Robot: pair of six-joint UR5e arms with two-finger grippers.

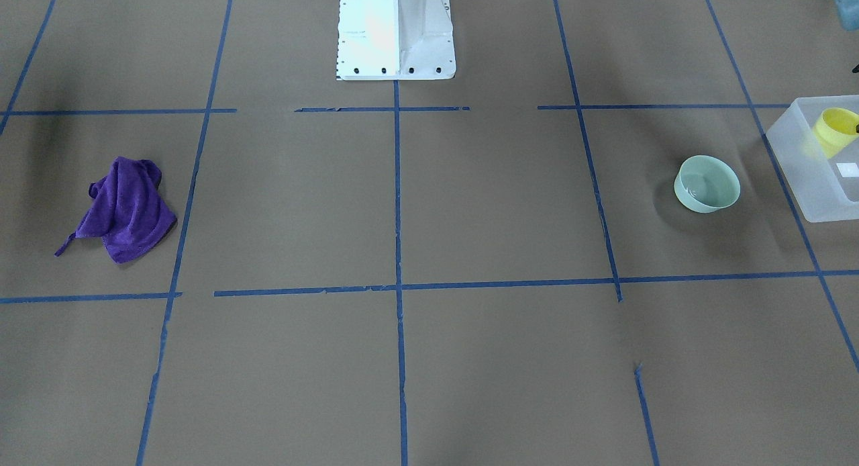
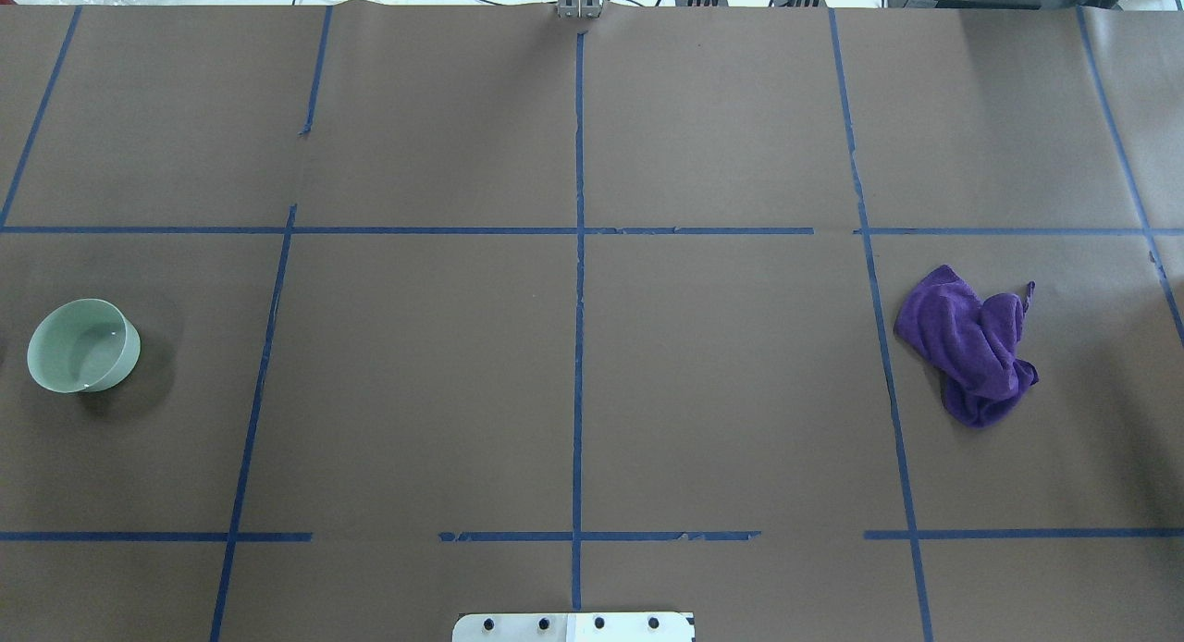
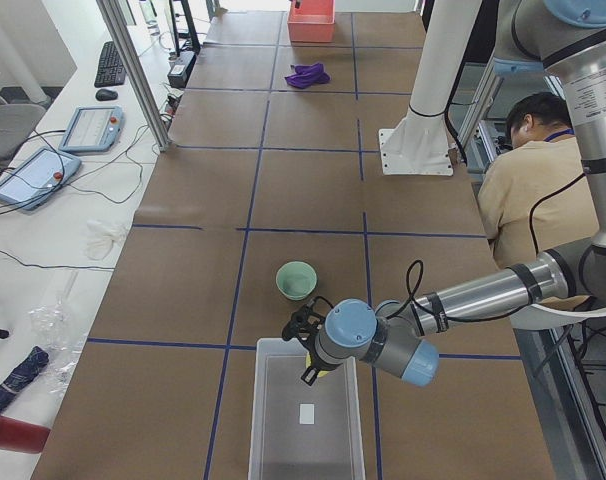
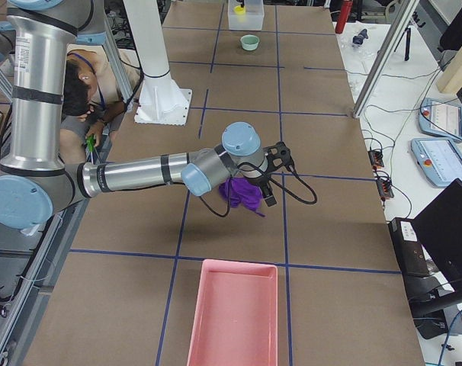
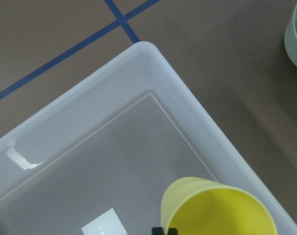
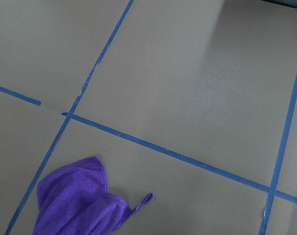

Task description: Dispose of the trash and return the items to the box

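The yellow cup (image 5: pixel 217 208) is tilted inside the frosted box (image 5: pixel 89 122), near a corner by the box's white label (image 5: pixel 104 227). My left gripper (image 5: pixel 164 230) shows only as dark fingertips at the cup's rim and looks shut on it. The cup also shows in the front view (image 1: pixel 835 130), inside the box (image 1: pixel 798 164). The mint-green bowl (image 1: pixel 706 184) stands upright on the table beside the box, and in the overhead view (image 2: pixel 83 346). My right gripper (image 4: pixel 273 175) hovers above a purple cloth (image 4: pixel 242 194); it is open.
The purple cloth (image 2: pixel 971 346) lies crumpled on the robot's right side of the table. A pink tray (image 4: pixel 232 313) stands at the table's right end. The robot base (image 1: pixel 396 33) is at the table's middle edge. A person (image 3: pixel 528 170) sits behind the robot.
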